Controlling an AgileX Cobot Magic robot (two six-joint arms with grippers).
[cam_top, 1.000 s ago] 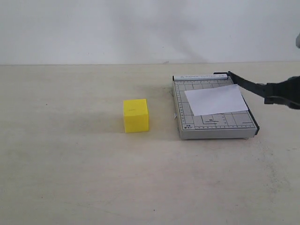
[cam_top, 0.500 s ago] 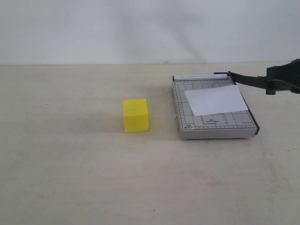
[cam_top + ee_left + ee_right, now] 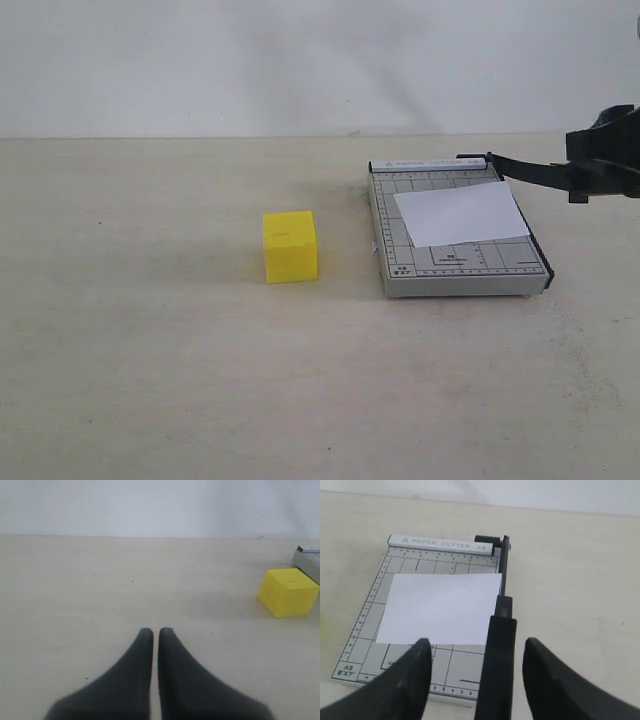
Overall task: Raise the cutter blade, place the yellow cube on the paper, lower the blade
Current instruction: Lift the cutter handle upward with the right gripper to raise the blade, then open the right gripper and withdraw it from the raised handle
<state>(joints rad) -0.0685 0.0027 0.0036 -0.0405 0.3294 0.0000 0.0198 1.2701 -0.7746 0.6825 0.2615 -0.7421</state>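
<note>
The yellow cube stands on the table left of the grey gridded trimmer board, with a clear gap between them. The white paper lies flat on the board. The cutter blade is lifted off the board's right edge, angling up from its hinge at the back. Its thick handle runs between the fingers of my right gripper, which is open with a gap on each side. My left gripper is shut and empty, low over bare table, with the cube ahead and off to one side.
A pale wall runs along the back of the beige table. The board's corner shows just beyond the cube in the left wrist view. Only the right gripper shows in the exterior view, at the right edge.
The right gripper has risen at the right edge, and the blade's handle end has swung up from a downward slant to nearly level. Cube, paper and board have not moved.
</note>
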